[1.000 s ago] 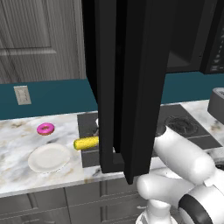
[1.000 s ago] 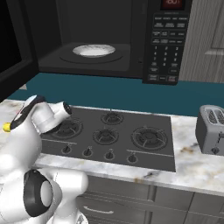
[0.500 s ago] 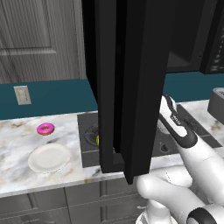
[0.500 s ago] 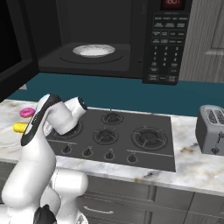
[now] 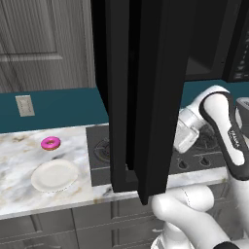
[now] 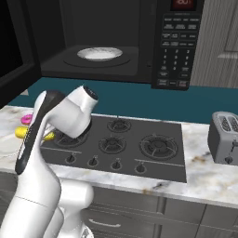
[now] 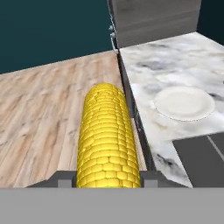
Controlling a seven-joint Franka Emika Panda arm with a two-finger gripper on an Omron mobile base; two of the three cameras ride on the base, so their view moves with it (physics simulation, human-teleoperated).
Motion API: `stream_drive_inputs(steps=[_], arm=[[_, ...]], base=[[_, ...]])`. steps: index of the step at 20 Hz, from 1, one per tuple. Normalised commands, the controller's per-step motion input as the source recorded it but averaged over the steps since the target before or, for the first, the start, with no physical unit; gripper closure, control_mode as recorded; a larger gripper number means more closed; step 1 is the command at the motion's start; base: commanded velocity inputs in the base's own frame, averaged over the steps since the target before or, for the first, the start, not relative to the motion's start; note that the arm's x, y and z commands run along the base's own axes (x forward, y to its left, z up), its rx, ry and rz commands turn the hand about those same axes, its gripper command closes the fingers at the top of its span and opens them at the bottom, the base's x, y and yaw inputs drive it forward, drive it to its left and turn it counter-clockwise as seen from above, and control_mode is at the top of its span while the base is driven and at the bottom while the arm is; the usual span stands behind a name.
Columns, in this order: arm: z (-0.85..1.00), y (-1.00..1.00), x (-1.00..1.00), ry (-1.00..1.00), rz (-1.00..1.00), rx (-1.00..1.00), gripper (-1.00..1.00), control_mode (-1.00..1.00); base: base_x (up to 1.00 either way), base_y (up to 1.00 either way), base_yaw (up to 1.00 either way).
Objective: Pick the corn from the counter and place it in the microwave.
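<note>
The corn (image 7: 108, 135), a yellow cob with bumpy kernels, stands lengthwise up the middle of the hand view, and my gripper (image 7: 108, 179) is shut on its lower end. It hangs in the air above the edge of the marble counter (image 7: 175, 65) and the wood floor. From the right base view a bit of the corn (image 6: 21, 132) peeks out behind my forearm at the far left. The microwave (image 6: 97, 69) is open above the stove, with a white dish (image 6: 99, 53) inside. Its thick black door (image 5: 141, 97) hides my hand in the left base view.
A white plate (image 5: 54, 175) and a pink donut (image 5: 50, 143) lie on the counter (image 5: 19, 146) left of the dark stovetop (image 6: 121, 144). The plate (image 7: 183, 103) sits below and to the left of the corn. A toaster (image 6: 225, 138) stands at the right.
The corn that lay on the counter beside the plate is off it and in my gripper. My arm has swung up and right.
</note>
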Motion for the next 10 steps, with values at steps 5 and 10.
stream_drive_inputs(steps=[5,10], arm=[[0.69,-0.79,-0.8,0.03,-0.11,-0.12,1.0,-1.0],[0.88,-0.72,-0.52,0.03,-0.22,-0.1,1.0,-1.0]], base=[[0.0,0.0,0.0],[0.0,0.0,0.0]])
